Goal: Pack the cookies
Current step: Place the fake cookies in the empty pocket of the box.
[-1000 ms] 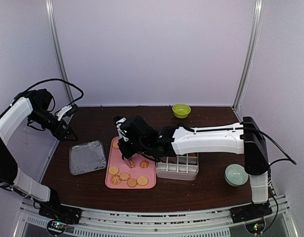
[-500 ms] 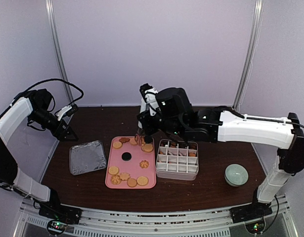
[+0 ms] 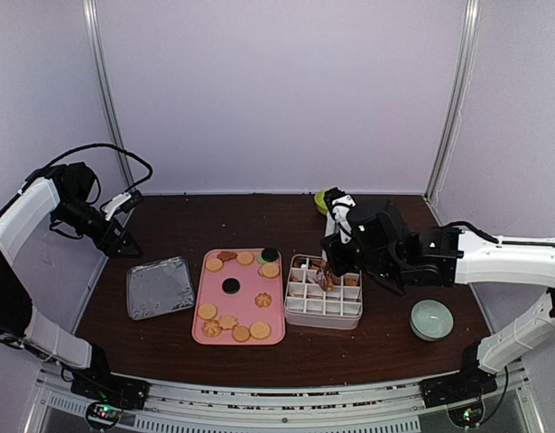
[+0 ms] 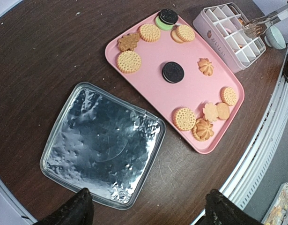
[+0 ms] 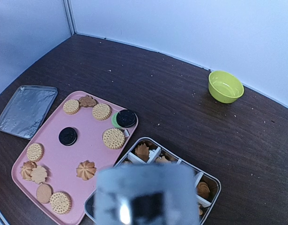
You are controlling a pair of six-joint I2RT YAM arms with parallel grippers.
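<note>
While the left gripper hung off to the left with its fingers spread wide and empty, the right gripper was clamped on the metal tongs, whose tips reached into the divided box. Most cookies lay scattered on the pink tray, and several sat in the box's compartments

Seen from overhead, a dark brown tabletop fills the middle of the frame. A silver foil tray lies left of centre, a pink tray just right of it, then a white divided box. A pale green bowl sits lower right. A yellow-green bowl stands near the back edge.
</note>
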